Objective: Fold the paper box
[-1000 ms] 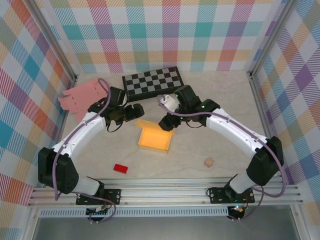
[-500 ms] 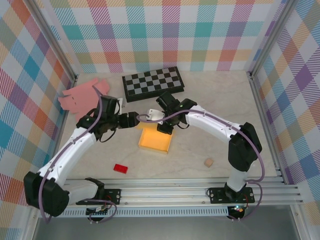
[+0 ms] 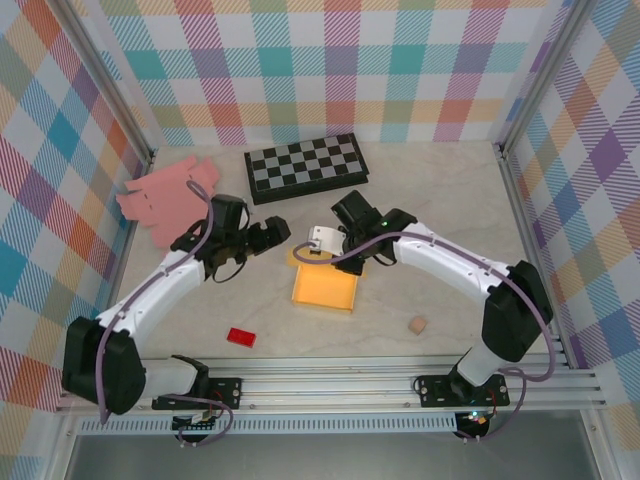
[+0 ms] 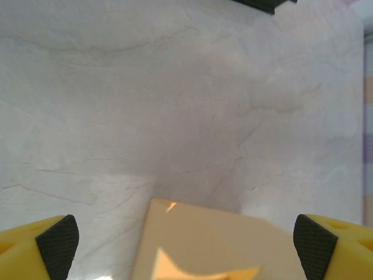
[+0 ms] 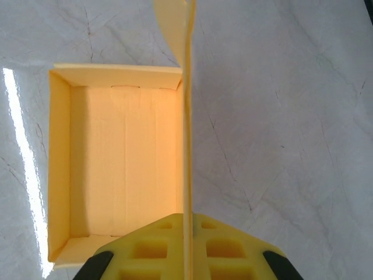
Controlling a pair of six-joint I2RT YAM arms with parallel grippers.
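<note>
well, lowest in the overhead frame, a metal rail carries the two arm bases. just past it on the pale marbled surface lie a small red block at lower left and a small wooden cube at lower right, well apart from each other.

near the middle of the frame sits the paper box, yellow, a shallow open tray with its hollow facing up. the right end effector is at the box's upper right corner. from the right wrist, the tray takes the left half of the frame, and a thin yellow flap stands edge-on along its right side, running down the middle of the frame straight into the right end effector. the jaws are clenched on that flap.

just to the left of the box in the overhead frame, the left end effector is released and grasps nothing. from the left wrist, its black fingertips sit in the two bottom corners of the frame, spread wide. a pale corner of the box shows low in the centre, between them and apart from both. the left end effector points out over bare surface.

farther back, above the box, a black and white checkerboard lies flat. at upper left a pink cut-out sheet rests against the side wall. plaid walls close the top and sides.
</note>
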